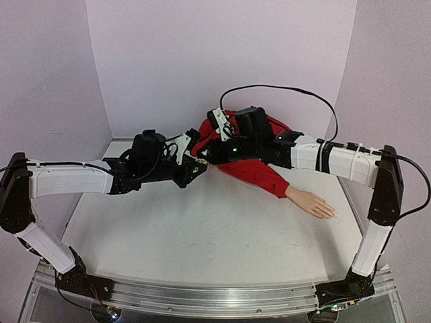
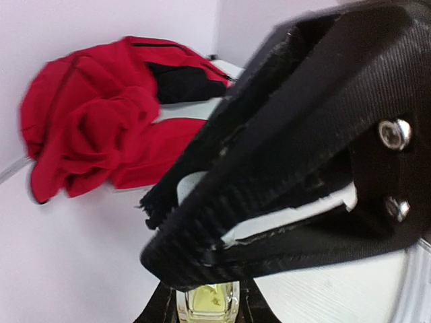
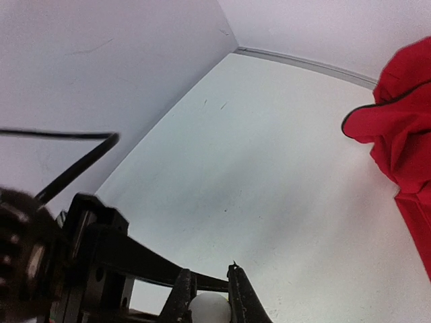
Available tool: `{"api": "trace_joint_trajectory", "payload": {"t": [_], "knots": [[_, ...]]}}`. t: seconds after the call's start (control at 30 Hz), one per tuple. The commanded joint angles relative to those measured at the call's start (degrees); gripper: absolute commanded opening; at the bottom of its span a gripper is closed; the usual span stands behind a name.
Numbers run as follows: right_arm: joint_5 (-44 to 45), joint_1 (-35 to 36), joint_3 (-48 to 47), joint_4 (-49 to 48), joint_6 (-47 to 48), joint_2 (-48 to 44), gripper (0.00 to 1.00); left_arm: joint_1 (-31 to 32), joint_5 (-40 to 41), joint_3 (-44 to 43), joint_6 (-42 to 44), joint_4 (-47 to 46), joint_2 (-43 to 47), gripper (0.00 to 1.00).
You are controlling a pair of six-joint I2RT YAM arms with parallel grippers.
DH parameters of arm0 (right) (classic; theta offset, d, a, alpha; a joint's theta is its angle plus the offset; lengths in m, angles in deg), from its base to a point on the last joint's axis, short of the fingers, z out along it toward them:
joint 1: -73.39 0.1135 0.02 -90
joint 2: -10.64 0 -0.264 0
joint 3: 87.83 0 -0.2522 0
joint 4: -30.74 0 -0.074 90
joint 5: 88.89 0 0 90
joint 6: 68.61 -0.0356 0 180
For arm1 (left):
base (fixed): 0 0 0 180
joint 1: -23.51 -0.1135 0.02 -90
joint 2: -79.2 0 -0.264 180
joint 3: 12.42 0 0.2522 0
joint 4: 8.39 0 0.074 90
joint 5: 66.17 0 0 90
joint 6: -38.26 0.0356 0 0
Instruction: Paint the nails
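The left claw is clamping one small yellowish bottle, and the right claw, fingers drawn together, is pinching one round white piece; the two claws are meeting over the table. The right claw's black body is blocking much of the left wrist's view. One red jacket is lying behind them, and its one mannequin hand is resting on the table well apart from them, its nails too small to count.

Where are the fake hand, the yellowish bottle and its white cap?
hand (image 1: 312, 201), top view, on the back of the hand.
bottle (image 2: 205, 303), left wrist view, on its glass front.
cap (image 3: 210, 309), right wrist view, on its rounded top.
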Motion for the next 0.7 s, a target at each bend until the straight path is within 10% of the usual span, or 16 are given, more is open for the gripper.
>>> {"api": "trace_joint_trajectory", "payload": {"t": [0.0,0.07,0.17,0.27,0.67], "knots": [[-27.3,-3.0,3.8,-4.0,17.9,-5.5,0.0,-1.7,-34.9,-1.7,3.6,-3.5,3.5,0.0],[-50.7,-5.1,6.5,-3.8,26.3,-7.2,0.0,-4.1,-53.7,-3.1,3.2,-3.6,2.7,0.0],[-55.9,-5.8,8.1,-3.6,24.7,-9.0,0.0,-7.0,-68.6,-7.1,-3.5,-3.5,-1.8,0.0],[-52.4,-5.7,10.6,-4.2,23.6,-10.4,0.0,-7.3,-66.6,-7.2,-4.2,-3.5,-3.3,0.0],[-6.5,-5.7,14.1,-4.9,13.6,-17.0,0.86,0.7,4.8,0.8,7.4,-2.9,4.6,0.0]]}}
